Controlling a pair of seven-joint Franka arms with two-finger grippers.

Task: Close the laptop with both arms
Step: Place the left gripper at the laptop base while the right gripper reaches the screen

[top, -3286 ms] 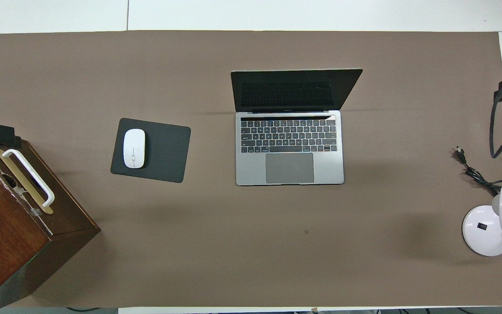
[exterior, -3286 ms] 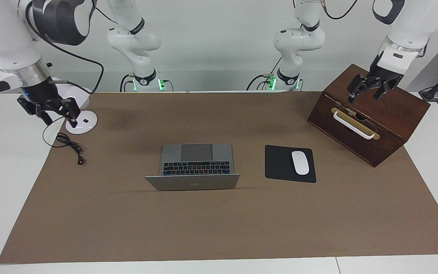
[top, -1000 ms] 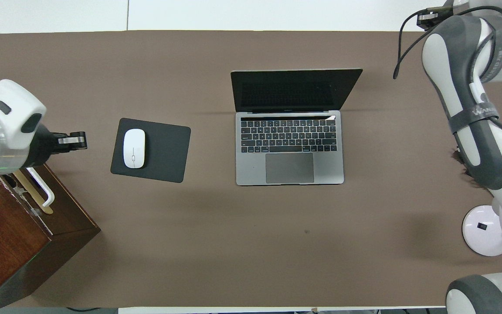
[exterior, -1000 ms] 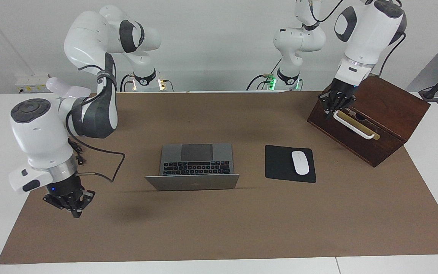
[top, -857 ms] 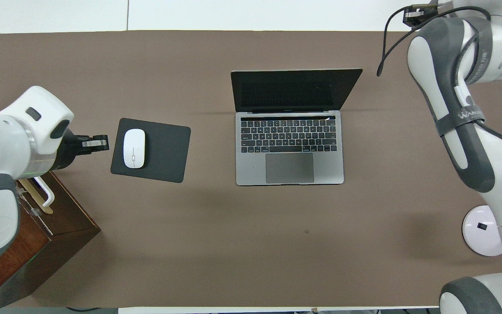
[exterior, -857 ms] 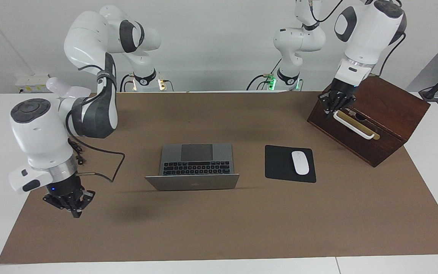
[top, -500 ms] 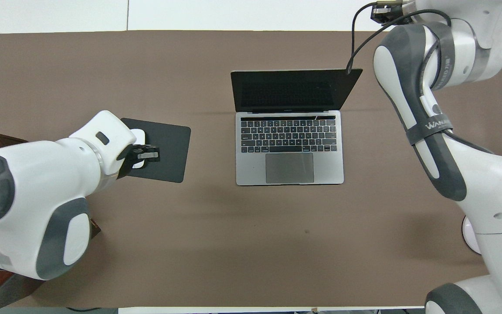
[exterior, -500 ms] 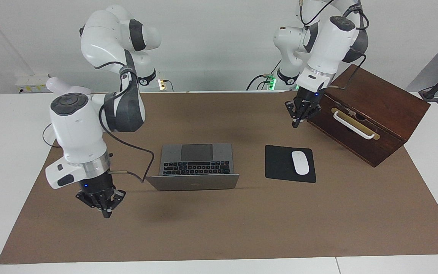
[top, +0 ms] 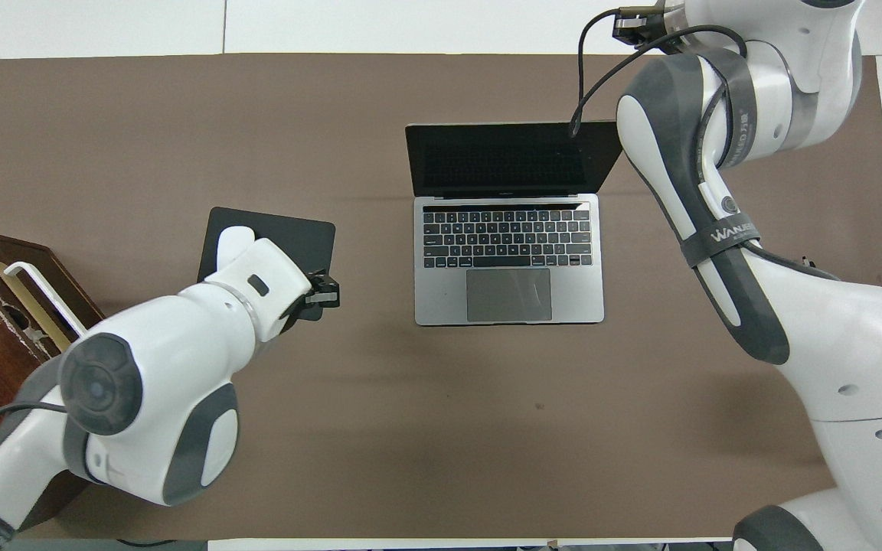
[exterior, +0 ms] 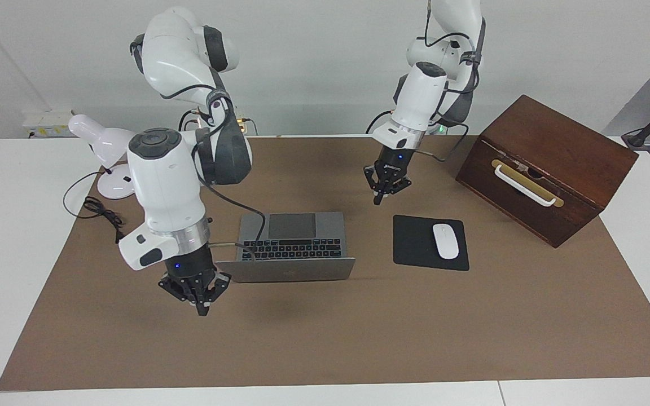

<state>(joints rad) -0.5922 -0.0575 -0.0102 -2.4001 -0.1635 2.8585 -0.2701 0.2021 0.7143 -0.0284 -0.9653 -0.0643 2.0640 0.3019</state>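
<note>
Brown mat bears laptop; arm band reads "WANER".

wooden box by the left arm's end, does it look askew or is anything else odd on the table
Yes: the dark brown wooden box with a white handle sits turned at an angle to the brown mat's edges. The open silver-grey laptop lies square, undamaged. Nothing is spilled.

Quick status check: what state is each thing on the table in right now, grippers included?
Slim silver-grey laptop: open, lid upright.
Brown wooden box with white handle: shut.
White mouse: lying on the black mouse pad.
White desk lamp: unlit.
Left gripper: shut, empty.
Right gripper: shut, empty.
</note>
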